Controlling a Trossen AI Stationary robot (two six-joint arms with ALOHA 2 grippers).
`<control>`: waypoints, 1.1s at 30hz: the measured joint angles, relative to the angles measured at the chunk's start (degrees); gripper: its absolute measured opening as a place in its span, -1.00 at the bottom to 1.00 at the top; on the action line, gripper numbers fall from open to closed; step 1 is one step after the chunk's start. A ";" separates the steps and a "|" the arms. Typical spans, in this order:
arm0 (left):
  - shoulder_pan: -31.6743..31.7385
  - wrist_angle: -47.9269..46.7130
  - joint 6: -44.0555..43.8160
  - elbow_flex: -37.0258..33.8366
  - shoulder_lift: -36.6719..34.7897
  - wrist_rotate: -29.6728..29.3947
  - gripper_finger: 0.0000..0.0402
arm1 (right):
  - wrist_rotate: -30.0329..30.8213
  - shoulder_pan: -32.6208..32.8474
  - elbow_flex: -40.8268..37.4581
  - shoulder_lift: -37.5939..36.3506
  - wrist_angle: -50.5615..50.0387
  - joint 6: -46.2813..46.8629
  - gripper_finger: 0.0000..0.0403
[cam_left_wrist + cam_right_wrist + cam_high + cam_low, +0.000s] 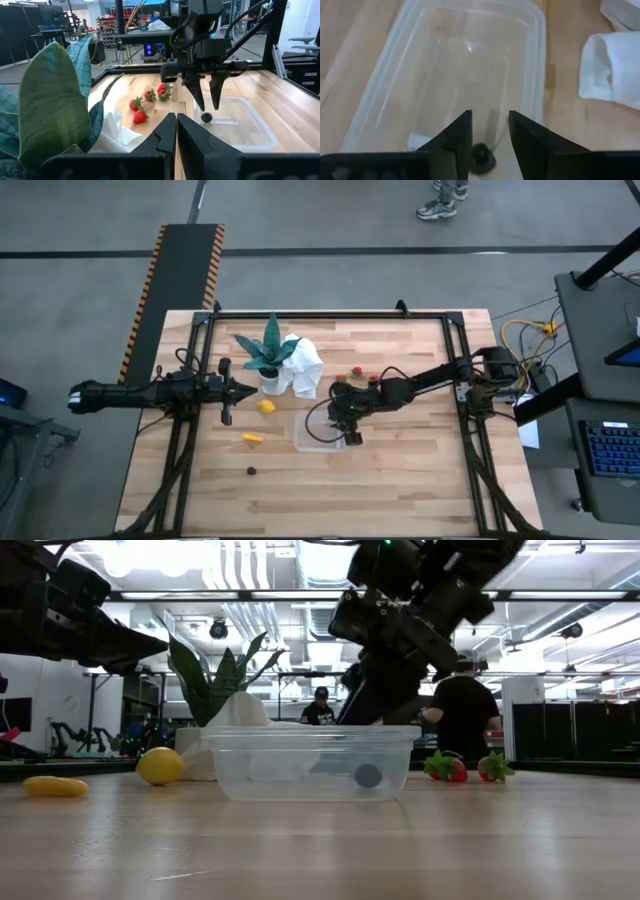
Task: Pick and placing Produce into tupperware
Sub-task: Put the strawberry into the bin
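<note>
The clear rectangular tupperware (318, 436) (310, 762) rests on its base mid-table. One tiny dark round fruit (368, 776) (482, 155) (206, 117) lies on its floor. My right gripper (490, 135) (208, 102) hovers open just above that fruit, fingers pointing down into the container. A lemon (266, 407), a yellow-orange piece (252, 438) and another dark round fruit (251, 471) lie on the table left of the container. Several strawberries (357, 374) (141, 116) lie beyond it. My left gripper (238, 390) (176, 132) waits shut near the plant.
A green spiky potted plant (268, 352) and a white cloth (303, 368) stand just beyond the lemon, close to my left gripper. A black frame (330, 315) runs along the table's far and side edges. Bare wood lies toward the near edge.
</note>
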 joint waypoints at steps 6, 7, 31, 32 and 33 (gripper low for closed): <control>0.00 0.00 0.00 0.00 0.00 0.02 -1.00 | 6.78 -0.51 8.22 -2.90 -20.10 -2.47 -0.40; -0.02 0.00 -0.03 0.00 0.00 0.02 -1.00 | 7.95 -0.60 8.91 -3.64 -22.25 -2.46 -0.41; -0.02 -0.02 -2.89 0.00 0.07 0.02 -1.00 | 20.14 -2.46 -13.34 -29.71 -32.79 26.27 -0.61; -0.02 -0.02 -2.88 0.00 0.07 0.02 -1.00 | 20.13 -2.46 -13.98 -29.76 -32.79 27.93 -0.60; -0.01 -0.03 -2.87 0.00 0.09 0.02 -1.00 | 20.13 -2.46 -14.54 -29.77 -32.79 29.41 -0.59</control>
